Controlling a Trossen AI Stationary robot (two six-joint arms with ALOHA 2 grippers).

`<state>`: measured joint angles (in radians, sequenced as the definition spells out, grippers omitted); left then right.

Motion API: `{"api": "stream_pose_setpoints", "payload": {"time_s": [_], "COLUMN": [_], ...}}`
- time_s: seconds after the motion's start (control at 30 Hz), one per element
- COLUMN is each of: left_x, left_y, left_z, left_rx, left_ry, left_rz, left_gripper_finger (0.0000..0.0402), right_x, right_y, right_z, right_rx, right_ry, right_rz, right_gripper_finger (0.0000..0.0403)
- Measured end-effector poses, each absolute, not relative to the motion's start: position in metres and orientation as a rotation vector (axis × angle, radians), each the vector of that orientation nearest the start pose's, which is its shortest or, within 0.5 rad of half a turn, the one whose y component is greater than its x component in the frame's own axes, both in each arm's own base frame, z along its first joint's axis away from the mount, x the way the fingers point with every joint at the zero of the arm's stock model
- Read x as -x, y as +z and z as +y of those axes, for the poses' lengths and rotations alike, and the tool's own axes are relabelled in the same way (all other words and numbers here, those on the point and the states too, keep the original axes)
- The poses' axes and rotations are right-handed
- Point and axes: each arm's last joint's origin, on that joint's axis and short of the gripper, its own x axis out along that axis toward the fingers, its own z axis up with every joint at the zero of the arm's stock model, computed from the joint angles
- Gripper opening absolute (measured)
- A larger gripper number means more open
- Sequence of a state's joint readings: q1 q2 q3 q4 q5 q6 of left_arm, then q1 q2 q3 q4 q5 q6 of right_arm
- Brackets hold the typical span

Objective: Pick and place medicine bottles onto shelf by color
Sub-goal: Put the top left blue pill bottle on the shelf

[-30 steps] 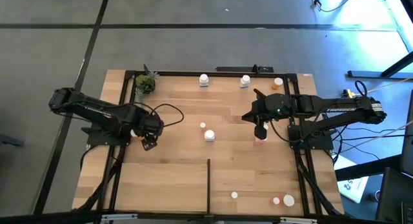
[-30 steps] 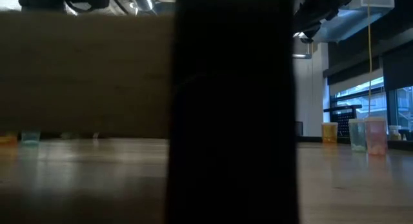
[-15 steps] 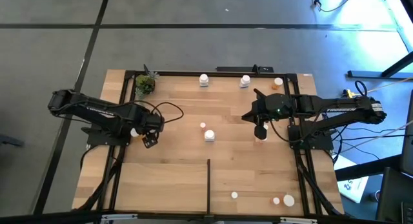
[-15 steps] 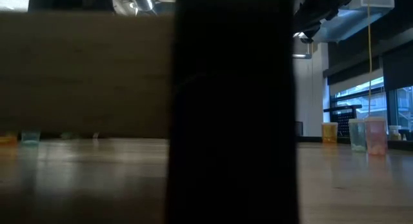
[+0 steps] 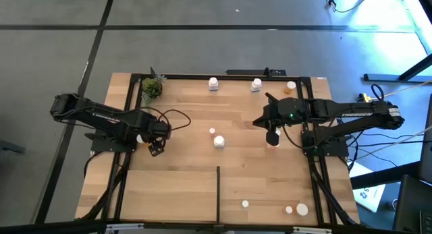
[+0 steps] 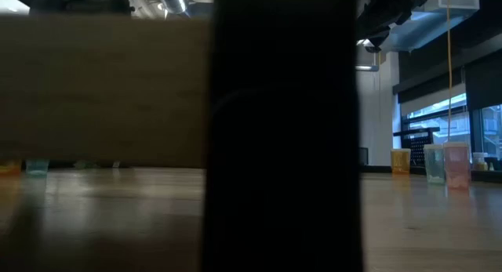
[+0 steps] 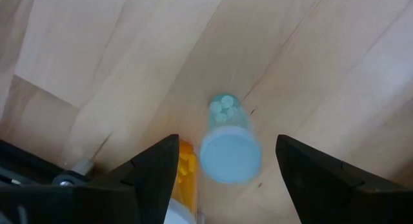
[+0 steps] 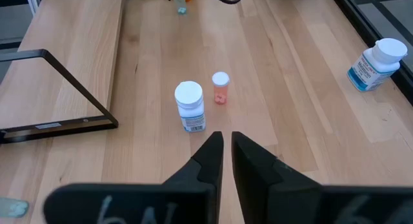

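My left gripper is open near the table's left side. Its fingers stand on either side of an upright pale green bottle with a white cap, with a gap on each side. An orange bottle stands right beside one finger, partly hidden by it. My right gripper is shut over the planked table top at its right. An orange spot shows just under it. A white bottle and a small orange bottle stand ahead of it.
White bottles and an orange one stand at the far edge, and several more at the near right. A potted plant is at the far left. The black divider strip is near the middle. A dark post blocks the low view.
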<state>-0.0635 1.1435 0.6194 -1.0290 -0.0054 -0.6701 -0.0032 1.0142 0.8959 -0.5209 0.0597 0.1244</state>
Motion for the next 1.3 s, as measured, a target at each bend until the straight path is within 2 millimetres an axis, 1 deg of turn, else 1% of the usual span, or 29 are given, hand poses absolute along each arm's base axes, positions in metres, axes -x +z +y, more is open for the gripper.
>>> {"api": "stream_pose_setpoints", "payload": {"time_s": [0.23, 0.4, 0.6, 0.87, 0.97, 1.3], "left_x": [-0.1545, -0.1545, -0.1545, -0.154, -0.1538, -0.1531], "left_y": [0.1729, 0.173, 0.173, 0.1729, 0.1729, 0.1753], "left_z": [-0.0093, -0.0087, -0.0087, -0.0086, -0.0087, -0.0098], "left_rx": [0.467, 0.454, 0.458, 0.457, 0.457, 0.452], "left_ry": [0.477, 0.491, 0.499, 0.502, 0.502, 0.498], "left_rz": [1.481, 1.474, 1.472, 1.477, 1.478, 1.495], "left_gripper_finger": [0.025, 0.0235, 0.0191, 0.0118, 0.01, 0.0093], "right_x": [-0.2084, -0.2084, -0.2084, -0.2084, -0.2084, -0.2084], "right_y": [0.3007, 0.3007, 0.3007, 0.3007, 0.3007, 0.3007], "right_z": [-0.0024, -0.0024, -0.0024, -0.0025, -0.0024, -0.0025], "right_rx": [-0.102, -0.102, -0.103, -0.102, -0.103, -0.103], "right_ry": [-0.101, -0.101, -0.101, -0.101, -0.101, -0.101], "right_rz": [0.634, 0.634, 0.634, 0.634, 0.634, 0.634], "right_gripper_finger": [0.0036, 0.0036, 0.0036, 0.0036, 0.0036, 0.0036]}}
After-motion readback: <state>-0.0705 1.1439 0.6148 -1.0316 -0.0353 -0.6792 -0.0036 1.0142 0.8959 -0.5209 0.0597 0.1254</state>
